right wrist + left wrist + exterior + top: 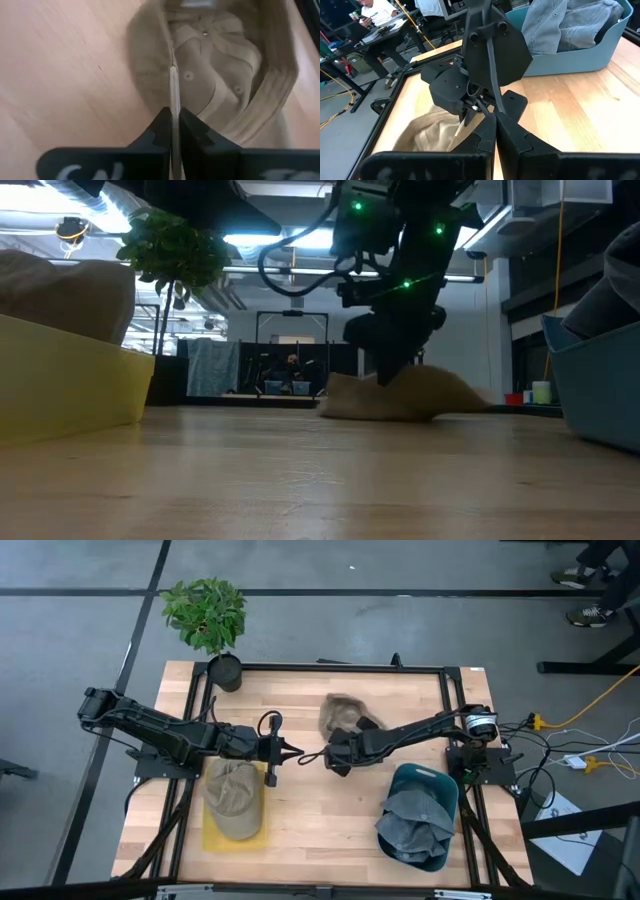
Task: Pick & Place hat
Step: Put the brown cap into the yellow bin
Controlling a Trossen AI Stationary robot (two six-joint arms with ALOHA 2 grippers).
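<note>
A pale wooden surface (310,810) in a black frame stands on a grey floor, with a potted plant (207,615) at its far left corner and desks and a seated person in the room beyond. On the near left lies a yellow tray (212,836) with an olive hat (234,798) already resting on it, so one hat looks placed. On the near right, a blue tub (441,786) holds a heap of grey-blue hats (415,825) that wait their turn.

The hat in hand now is the tan hat (225,75), lying upturned on the surface toward the far side, a little right of centre. The right gripper (173,117) reaches in from the right, and its jaws are pressed together on the hat's thin edge, which runs straight between them in the right wrist view. The hat rests on the wood in the low view, so the pinch is made but the lift is not yet begun.

The left gripper (495,132) hovers near the middle of the surface, just beside the right one, its jaws closed on nothing.

By my reading, the carry to the tray and the release are still to come, as are the tub's hats
</note>
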